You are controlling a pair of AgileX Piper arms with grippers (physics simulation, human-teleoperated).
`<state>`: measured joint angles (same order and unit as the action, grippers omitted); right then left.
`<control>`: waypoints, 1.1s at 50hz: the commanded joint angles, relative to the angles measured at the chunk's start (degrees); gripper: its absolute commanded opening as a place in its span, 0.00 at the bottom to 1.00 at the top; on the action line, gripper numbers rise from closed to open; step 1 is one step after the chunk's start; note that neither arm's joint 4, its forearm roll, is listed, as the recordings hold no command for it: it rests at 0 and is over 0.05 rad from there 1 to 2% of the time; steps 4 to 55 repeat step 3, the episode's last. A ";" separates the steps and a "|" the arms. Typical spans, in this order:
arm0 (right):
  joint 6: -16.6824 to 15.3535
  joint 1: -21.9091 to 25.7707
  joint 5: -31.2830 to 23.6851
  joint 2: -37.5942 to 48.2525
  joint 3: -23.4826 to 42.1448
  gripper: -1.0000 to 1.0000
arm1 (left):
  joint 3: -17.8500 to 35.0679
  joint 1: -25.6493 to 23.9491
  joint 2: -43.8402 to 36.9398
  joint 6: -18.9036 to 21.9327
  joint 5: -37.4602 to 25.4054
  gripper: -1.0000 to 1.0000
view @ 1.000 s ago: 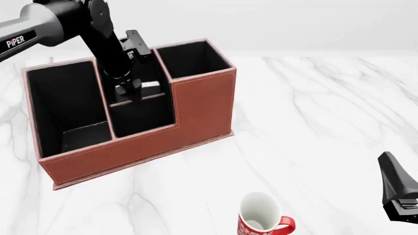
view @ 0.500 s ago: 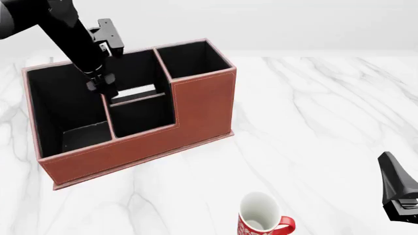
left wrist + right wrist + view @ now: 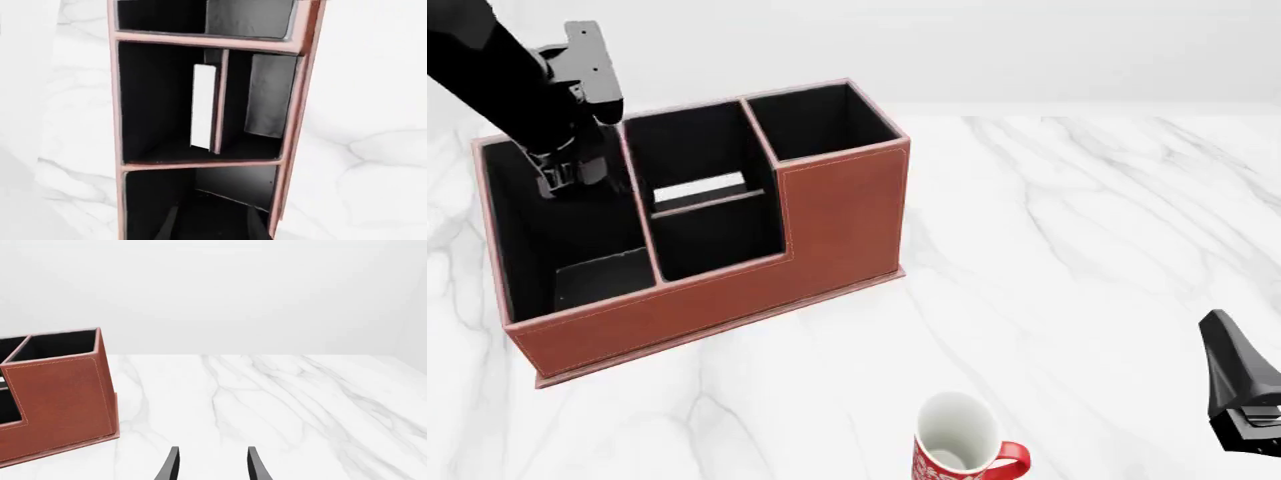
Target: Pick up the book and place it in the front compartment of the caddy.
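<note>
Book [image 3: 699,189] now stands released in the caddy [image 3: 827,225]'s middle back compartment; the left gripper [image 3: 561,172], fingers spread and empty, has pulled away leftward, so placement looks complete.

I see the caddy [image 3: 827,225] in reddish-brown leather-look skin with pale stitching and a matt black lining. The tabletop [image 3: 1068,250] is smooth, veined white marble. My mug [image 3: 958,445] looks like glossy ceramic.
</note>
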<state>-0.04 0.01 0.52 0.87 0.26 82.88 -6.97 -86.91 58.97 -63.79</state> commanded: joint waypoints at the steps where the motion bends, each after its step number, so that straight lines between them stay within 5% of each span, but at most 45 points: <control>1: 0.02 -0.01 -0.12 -0.17 -0.04 1.00 | -8.31 1.04 9.76 2.45 0.92 1.00; 55: 0.00 0.00 -0.12 -0.18 -0.04 1.00 | -9.05 1.13 10.59 2.72 1.11 1.00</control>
